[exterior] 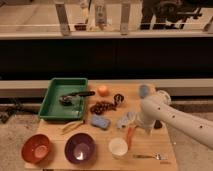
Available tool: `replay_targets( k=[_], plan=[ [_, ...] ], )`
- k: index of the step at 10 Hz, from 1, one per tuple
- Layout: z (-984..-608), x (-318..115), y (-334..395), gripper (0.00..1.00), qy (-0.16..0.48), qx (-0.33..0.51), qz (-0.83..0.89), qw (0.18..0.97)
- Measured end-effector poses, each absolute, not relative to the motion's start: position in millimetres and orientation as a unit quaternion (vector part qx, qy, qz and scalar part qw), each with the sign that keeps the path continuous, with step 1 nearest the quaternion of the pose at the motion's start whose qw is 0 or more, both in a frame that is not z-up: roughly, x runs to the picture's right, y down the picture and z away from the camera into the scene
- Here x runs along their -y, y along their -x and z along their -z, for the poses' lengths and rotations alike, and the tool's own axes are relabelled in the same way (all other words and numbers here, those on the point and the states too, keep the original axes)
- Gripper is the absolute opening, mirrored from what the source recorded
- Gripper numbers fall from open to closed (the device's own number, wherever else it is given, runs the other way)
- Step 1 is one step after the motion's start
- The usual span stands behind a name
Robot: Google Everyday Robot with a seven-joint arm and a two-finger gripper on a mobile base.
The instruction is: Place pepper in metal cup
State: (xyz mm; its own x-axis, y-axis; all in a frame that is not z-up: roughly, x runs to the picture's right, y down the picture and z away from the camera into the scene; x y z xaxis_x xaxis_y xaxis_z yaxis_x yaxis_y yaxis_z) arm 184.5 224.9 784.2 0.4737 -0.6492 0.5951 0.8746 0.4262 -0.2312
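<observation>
The orange fruit (103, 90) is sitting at the back, and the metal cup (118, 98) is standing just to its right, waiting. Nearer the front, the pepper (130, 136) is lying flat beside the white cup (118, 147). The gripper (136, 128) is hovering right at the pepper's far end, so this looks like the pick-up. Whether it is clamped on the pepper, I cannot tell. Next up, it's looking like a firm hold, a lift, and a carry back-left to the metal cup.

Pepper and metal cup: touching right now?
Apart. The camera view shows the pepper beside the white cup, the metal cup well behind it; the gripper hangs at the pepper's upper end.
</observation>
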Motion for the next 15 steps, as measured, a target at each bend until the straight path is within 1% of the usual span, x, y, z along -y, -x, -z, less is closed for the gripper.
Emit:
replay_targets(
  k=[5,6,11,12,15],
  plan=[
    [-801.3,-244.2,-176.6,0.8,0.281,0.203,0.485,0.803],
    [-809.2,-249.6,-179.0,0.75,0.291,0.191,0.486,0.802],
    [-824.2,-253.1,-186.2,0.26,0.304,0.166,0.476,0.808],
    [-824.0,-253.4,-187.5,0.22,0.305,0.165,0.476,0.808],
    [-823.0,-253.3,-189.8,0.22,0.307,0.164,0.475,0.808]
  ],
)
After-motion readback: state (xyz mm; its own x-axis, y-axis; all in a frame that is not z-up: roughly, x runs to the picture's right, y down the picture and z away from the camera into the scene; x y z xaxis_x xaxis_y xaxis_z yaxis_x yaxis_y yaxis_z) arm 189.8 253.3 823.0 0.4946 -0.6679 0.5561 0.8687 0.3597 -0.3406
